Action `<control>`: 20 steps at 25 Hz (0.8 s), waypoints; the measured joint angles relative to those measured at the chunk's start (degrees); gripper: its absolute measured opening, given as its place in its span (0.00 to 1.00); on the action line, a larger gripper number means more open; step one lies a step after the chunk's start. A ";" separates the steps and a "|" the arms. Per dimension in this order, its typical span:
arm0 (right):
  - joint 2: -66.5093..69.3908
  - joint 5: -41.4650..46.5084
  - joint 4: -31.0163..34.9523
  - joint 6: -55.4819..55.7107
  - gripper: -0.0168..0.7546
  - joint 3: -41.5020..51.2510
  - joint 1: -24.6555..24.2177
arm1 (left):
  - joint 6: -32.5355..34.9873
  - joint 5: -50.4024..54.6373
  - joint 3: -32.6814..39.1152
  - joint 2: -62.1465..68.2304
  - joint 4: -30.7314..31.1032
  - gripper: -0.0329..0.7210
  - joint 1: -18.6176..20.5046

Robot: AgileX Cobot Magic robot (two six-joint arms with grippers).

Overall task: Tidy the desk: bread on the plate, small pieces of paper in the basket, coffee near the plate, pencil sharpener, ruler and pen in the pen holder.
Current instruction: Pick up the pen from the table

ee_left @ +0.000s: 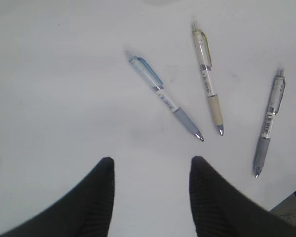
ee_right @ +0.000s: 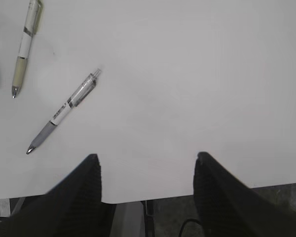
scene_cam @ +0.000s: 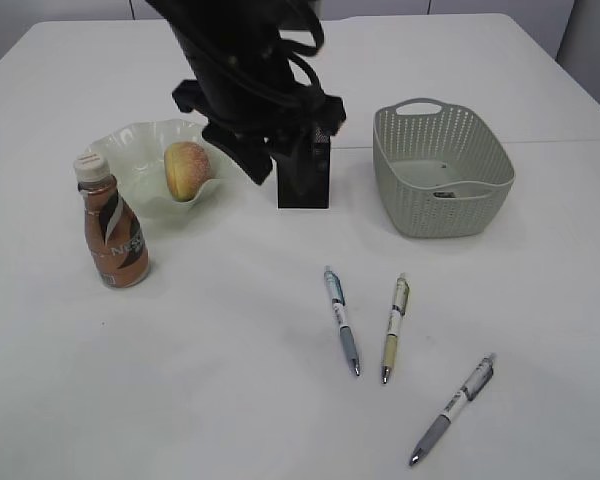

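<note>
The bread (scene_cam: 186, 168) lies on the green plate (scene_cam: 130, 150), and the coffee (scene_cam: 113, 235) stands upright just in front of it on the left. Three pens lie loose on the desk (scene_cam: 200, 380): blue (scene_cam: 341, 320), beige (scene_cam: 395, 327), grey (scene_cam: 454, 409). A black arm (scene_cam: 250, 90) covers the top of the pen holder (scene_cam: 303, 185). My left gripper (ee_left: 152, 160) is open and empty, above bare desk short of the blue pen (ee_left: 164, 97). My right gripper (ee_right: 148, 156) is open and empty, right of the grey pen (ee_right: 64, 111). Ruler, pencil sharpener and paper do not show.
The basket (scene_cam: 450, 215) stands right of the pen holder, at the back right. In the right wrist view the desk's front edge (ee_right: 148, 195) runs just under the fingertips, with floor and a cable beyond it.
</note>
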 joint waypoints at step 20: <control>2.81 -0.13 0.34 -0.32 0.63 0.00 0.00 | -13.30 -8.95 -3.51 17.05 -7.22 0.52 -2.03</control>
